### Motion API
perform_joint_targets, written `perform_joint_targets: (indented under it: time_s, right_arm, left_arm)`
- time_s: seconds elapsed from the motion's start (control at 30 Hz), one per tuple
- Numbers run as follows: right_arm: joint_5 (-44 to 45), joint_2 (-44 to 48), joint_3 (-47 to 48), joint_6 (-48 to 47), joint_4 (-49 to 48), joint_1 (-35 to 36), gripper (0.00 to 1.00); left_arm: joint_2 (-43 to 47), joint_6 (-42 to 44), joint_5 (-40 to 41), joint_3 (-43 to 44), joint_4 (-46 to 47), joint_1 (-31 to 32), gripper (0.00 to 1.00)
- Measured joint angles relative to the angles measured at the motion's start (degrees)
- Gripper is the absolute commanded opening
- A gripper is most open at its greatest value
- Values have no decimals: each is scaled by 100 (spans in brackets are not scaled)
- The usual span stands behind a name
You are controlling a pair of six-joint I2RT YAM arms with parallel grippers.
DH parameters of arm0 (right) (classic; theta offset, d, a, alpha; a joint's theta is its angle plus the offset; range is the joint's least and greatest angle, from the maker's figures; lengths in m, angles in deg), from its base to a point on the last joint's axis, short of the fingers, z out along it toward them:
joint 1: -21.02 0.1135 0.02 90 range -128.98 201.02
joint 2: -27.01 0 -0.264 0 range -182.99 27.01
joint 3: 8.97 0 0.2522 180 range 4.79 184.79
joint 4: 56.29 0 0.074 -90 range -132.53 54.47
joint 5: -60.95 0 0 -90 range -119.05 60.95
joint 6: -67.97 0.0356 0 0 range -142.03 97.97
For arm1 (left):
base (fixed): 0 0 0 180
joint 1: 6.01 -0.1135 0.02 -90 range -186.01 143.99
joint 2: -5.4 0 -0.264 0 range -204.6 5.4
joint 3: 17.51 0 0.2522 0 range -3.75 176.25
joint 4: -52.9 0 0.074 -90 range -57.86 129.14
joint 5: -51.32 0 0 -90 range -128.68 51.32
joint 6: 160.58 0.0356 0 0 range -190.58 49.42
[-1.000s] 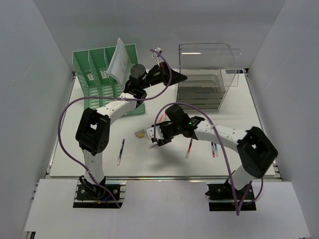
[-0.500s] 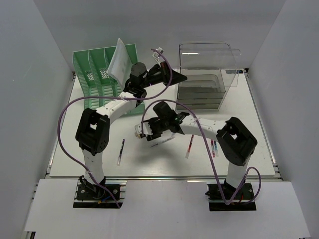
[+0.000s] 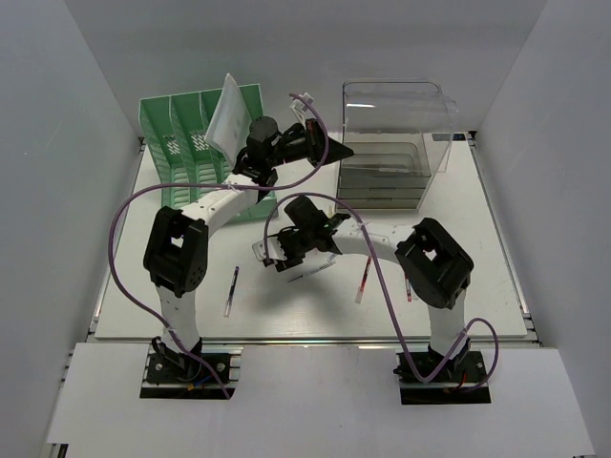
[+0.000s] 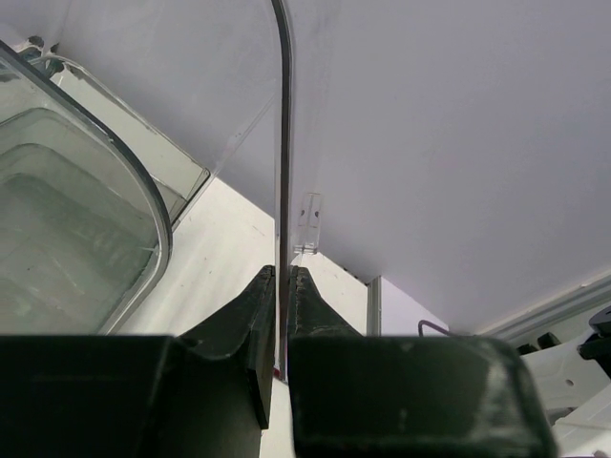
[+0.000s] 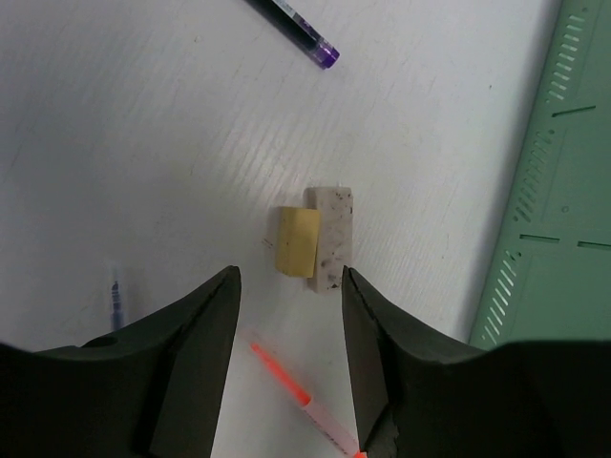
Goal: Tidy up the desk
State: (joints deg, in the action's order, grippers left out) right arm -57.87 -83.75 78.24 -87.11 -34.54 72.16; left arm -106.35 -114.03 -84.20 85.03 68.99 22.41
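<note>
Right gripper [image 5: 289,284] half open and empty, above eraser [image 5: 317,243] at frame centre on white desk [image 3: 315,310]. Left gripper [image 4: 284,279] pinches clear drawer box flap [image 4: 282,143]. Risk: an off-centre close shoves the eraser or snags orange pen [image 5: 286,379].

White walls are noted on three sides. The left wall [image 3: 57,162] is set well left of the left claw [image 3: 344,150]; the right wall [image 3: 563,143] well right of the right claw [image 3: 270,256]; the back wall [image 3: 286,48] is seen beyond both. A white board [image 3: 315,382] is laid nearer than both. Light is even and soft.
</note>
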Motion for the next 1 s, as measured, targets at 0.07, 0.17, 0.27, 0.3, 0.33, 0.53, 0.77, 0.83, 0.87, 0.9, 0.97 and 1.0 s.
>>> perform_joint_targets:
  time_s: [0.07,0.17,0.27,0.3,0.33,0.53,0.77,0.83,0.87,0.9,0.97,1.0]
  right_arm:
    - [-13,-87,94,-24,48,0,51]
    - [-44,-192,234,-63,127,0,51]
    - [-66,-289,348,-107,144,0,50]
    - [-72,-317,376,-114,144,0,50]
    - [-72,-345,396,-120,149,0,50]
    - [-83,-457,413,-227,221,0,49]
    - [-87,-520,417,-291,232,0,48]
    - [-92,-575,463,-293,223,0,48]
    - [-90,-605,487,-293,219,0,47]
    - [-92,-634,501,-297,216,0,46]
    - [-90,-688,518,-304,214,0,45]
    - [-87,-717,520,-306,214,0,44]
  left_arm:
    - [0,55,-44,0,-26,-22,6]
    - [0,107,-125,4,-66,-63,6]
    - [0,166,-195,28,-133,-98,6]
    - [0,190,-210,39,-155,-107,6]
    - [0,208,-225,44,-175,-116,6]
    - [0,297,-319,76,-275,-153,6]
    - [0,402,-343,98,-348,-157,6]
    - [0,448,-345,118,-404,-157,6]
    - [0,468,-350,122,-422,-157,6]
    - [0,494,-354,127,-435,-157,6]
    - [0,531,-358,129,-476,-160,6]
    - [0,553,-361,129,-494,-160,6]
